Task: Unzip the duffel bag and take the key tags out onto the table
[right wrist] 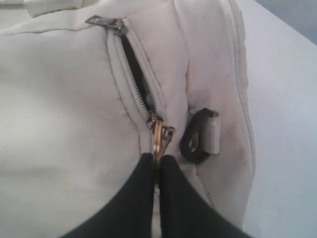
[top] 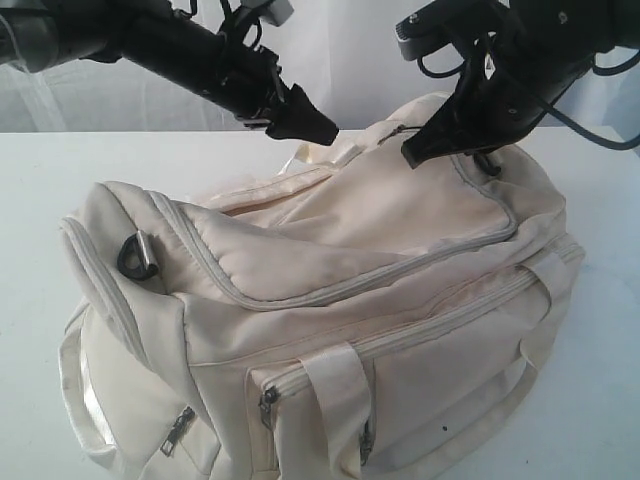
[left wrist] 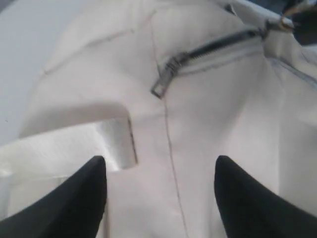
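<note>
Bag [top: 380, 250] on table [top: 40, 180]; right gripper [right wrist: 157, 161] pinched on zip pull [right wrist: 157, 136], zip [right wrist: 136, 74] partly open; left gripper [left wrist: 159, 158] fingers spread, over bag fabric.

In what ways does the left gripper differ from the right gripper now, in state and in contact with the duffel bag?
The left gripper is open, with nothing between its fingers; the right gripper is shut on a zipper pull. The left gripper seems to hang clear of the duffel bag, while the right gripper is down at its fabric, beside a black D-ring. Both have black fingers.
</note>
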Robot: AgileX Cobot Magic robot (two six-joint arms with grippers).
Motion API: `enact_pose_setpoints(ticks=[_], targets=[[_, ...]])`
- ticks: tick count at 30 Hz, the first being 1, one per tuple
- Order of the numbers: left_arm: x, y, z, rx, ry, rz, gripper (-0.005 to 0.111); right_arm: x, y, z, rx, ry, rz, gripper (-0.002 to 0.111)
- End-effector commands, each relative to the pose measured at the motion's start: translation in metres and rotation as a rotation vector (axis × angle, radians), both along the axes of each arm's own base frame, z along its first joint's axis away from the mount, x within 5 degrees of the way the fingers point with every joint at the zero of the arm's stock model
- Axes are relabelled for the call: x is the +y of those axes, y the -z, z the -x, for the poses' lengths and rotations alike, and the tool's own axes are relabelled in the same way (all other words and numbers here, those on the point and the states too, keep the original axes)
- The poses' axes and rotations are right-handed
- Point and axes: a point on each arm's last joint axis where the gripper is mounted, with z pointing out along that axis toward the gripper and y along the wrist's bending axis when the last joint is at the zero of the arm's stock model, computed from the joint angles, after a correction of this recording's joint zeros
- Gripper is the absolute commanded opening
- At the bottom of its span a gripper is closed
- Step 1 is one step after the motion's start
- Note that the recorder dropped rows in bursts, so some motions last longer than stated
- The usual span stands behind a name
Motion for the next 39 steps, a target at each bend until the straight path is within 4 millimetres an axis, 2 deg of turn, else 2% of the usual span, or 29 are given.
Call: enact_pose_setpoints(ticks=[1, 8, 14, 22, 29, 32, 39], targets=[[-0.014, -0.004, 0.004, -0.090, 0.044, 0.024, 0.066, -0.006, -0.003, 0.000, -0.009, 0.015, 0.007, 0.000], [-0.047, 0.010, 0.014, -0.137, 0.115, 0.017, 0.066, -0.006, -0.002, 0.001, 0.000, 0.019, 0.010, 0.000], [-0.065, 0.008, 0.016, -0.229, 0.078, 0.023, 0.066, -0.007, -0.002, 0.001, 0.003, 0.021, 0.013, 0.000], [-0.073, 0.009, 0.021, -0.240, 0.090, 0.029, 0.066, -0.007, -0.002, 0.001, 0.003, 0.021, 0.013, 0.000], [-0.076, 0.027, 0.018, -0.198, 0.113, 0.004, 0.065, -0.007, -0.002, 0.001, 0.004, 0.022, 0.014, 0.000], [-0.076, 0.027, 0.016, -0.204, 0.089, 0.006, 0.055, -0.007, -0.002, 0.001, 0.004, 0.022, 0.014, 0.000], [-0.076, 0.023, 0.010, -0.203, 0.003, 0.050, 0.010, -0.007, -0.002, 0.001, 0.006, 0.022, 0.015, 0.000]])
